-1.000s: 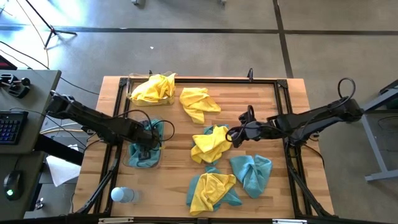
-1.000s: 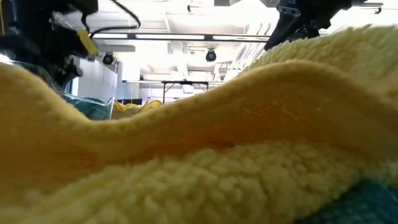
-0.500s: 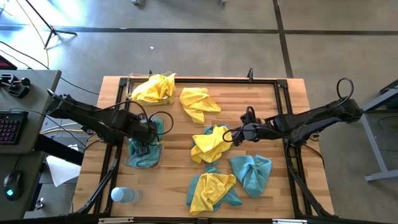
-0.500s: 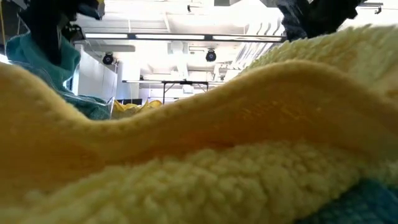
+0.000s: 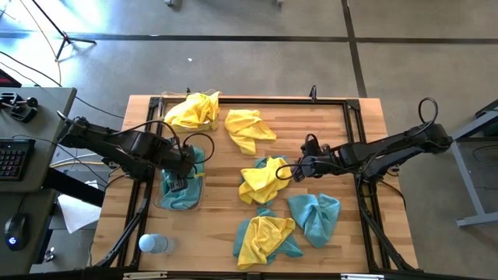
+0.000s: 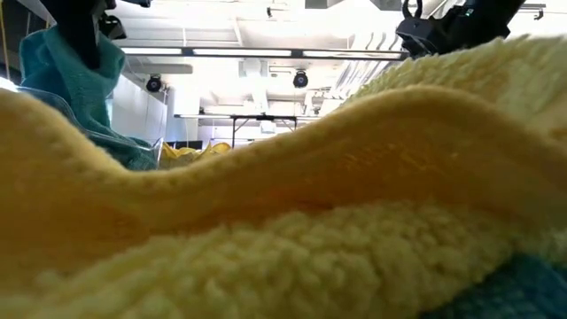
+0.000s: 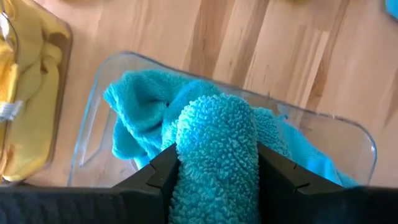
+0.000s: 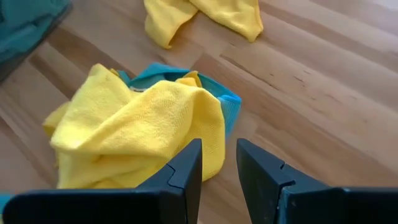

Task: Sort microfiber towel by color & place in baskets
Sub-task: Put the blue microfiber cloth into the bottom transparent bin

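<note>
My left gripper [image 5: 184, 165] hangs over the near-left clear basket [image 5: 163, 196] and is shut on a teal towel [image 7: 217, 130]. That basket [image 7: 348, 127] holds more teal cloth. The far-left basket [image 5: 165, 117] holds yellow towels [image 5: 193, 110]. My right gripper [image 5: 301, 160] is open with a narrow gap, tipped down just right of a yellow towel [image 5: 263, 179] that lies on a teal one in the table's middle; in the right wrist view its fingers [image 8: 219, 146] stand above that towel's edge [image 8: 208, 155] with nothing between them. My left gripper pinches a bunched fold of the teal towel [image 7: 217, 163] between its two fingers, from above, pointing steeply down. The towel hangs below the fingers [image 6: 81, 84], slack, and its lower part reaches the teal heap in the basket [image 7: 143, 118].
A loose yellow towel [image 5: 249, 128] lies at the far middle, a teal one [image 5: 315, 218] at the near right, and a yellow one on teal [image 5: 264, 237] at the near middle. A pale bottle [image 5: 153, 243] lies near the left corner. A black frame [image 5: 354, 105] rims the table.
My left gripper has risen from inside the near-left basket, drawing the teal towel up so that it hangs below the fingers. My right gripper has tipped further downward and drawn back slightly from the middle yellow towel.
</note>
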